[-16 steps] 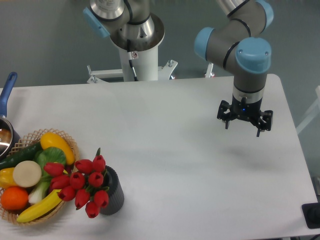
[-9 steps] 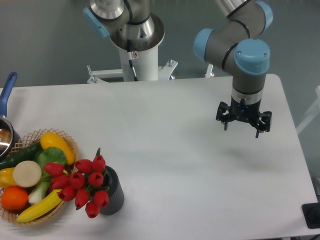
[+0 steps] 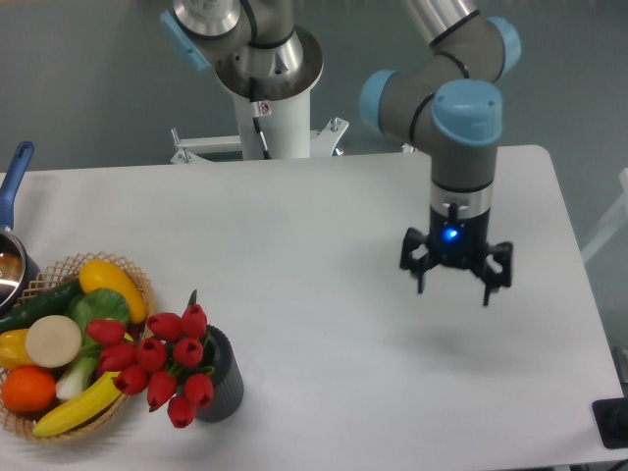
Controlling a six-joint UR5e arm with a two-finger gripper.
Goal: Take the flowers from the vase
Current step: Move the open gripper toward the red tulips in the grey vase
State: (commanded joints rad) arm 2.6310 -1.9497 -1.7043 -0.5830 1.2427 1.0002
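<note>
White table (image 3: pixel 324 226) spans most of the view. Wicker basket (image 3: pixel 137 280) sits at the front left edge, holding a yellow pepper (image 3: pixel 110 285), a dark green cucumber (image 3: pixel 44 302), a leafy green (image 3: pixel 98 307), a round white slice (image 3: pixel 53 340), an orange (image 3: pixel 27 389) and a banana (image 3: pixel 78 407). Pot with blue handle (image 3: pixel 12 191) is cut off at the left border, just behind the basket. Small black object (image 3: pixel 612 422) lies at the front right corner.

The hand (image 3: pixel 453 283) hangs downward, fingers spread, holding nothing.
</note>
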